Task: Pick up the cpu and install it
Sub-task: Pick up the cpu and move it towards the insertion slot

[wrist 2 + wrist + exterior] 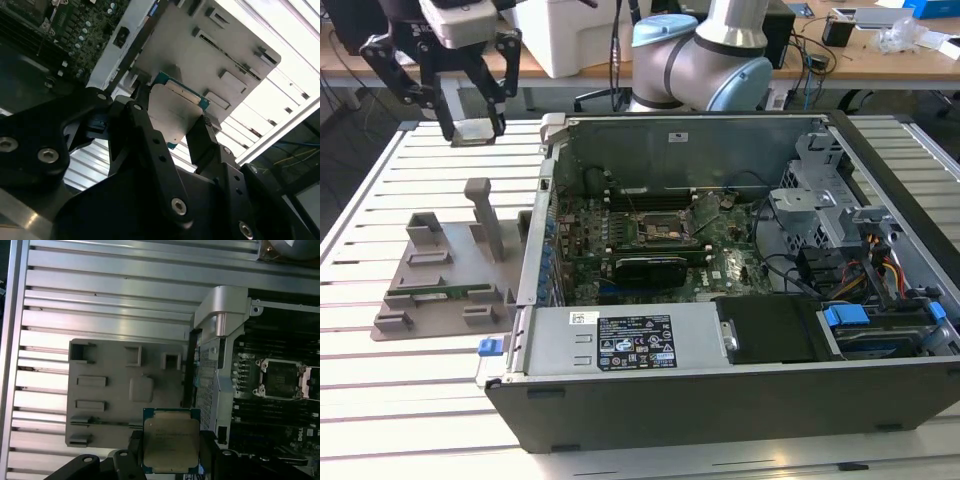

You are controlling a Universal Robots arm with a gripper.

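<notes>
Open computer case (720, 400) lying on the slatted tabletop (360, 400), nearest the exterior camera; the black cpu socket (655, 228) sits near the middle of its motherboard. At nine o'clock of the case, just beside it, rests the grey parts fixture (430, 290). Farther back, at eleven o'clock in the exterior view, the tool (475, 130) hangs above the tabletop, its two black fingers (207, 450) closed against opposite edges of the cpu (171, 442), which is held clear of fixture and case, metal plate facing the first wrist camera.

Exterior view overlooks case (720, 405); wrist views share cpu (171, 442).
</notes>
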